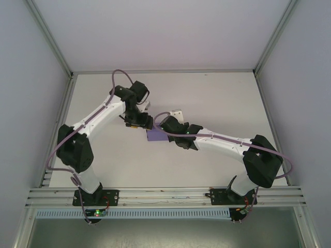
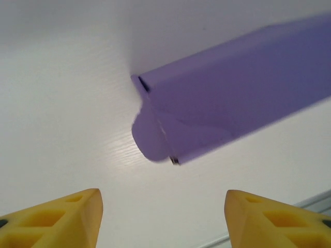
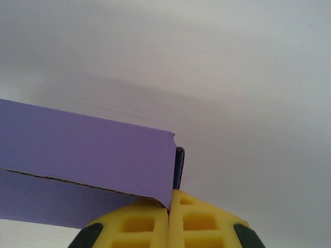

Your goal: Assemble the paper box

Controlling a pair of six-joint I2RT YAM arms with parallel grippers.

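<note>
I'm looking down from the top external camera: the paper box is held up above the middle of the white table, lavender-purple, between the two arm tips. The left gripper is hanging just beside the box's left end. The right gripper is meeting the box from the right side.

Left wrist view: I'm seeing the left gripper standing well open, with its yellow fingers wide apart at the bottom corners and nothing between them. It is gripping nothing. The paper box is held up ahead of it above the table, apart from both fingers, partly folded into a long shape running up toward the right. A rounded tab is sticking out at its near end.

Right wrist view: the right gripper is closed tight, its yellow pads pressing flat against each other. The lower corner of a purple panel is running into the seam between the tips, so I'm reading it as pinching the thin card there. The paper box is stretching out to the left of the fingers, with one panel overlapping another along a raw cut edge. The table is showing behind it.
</note>
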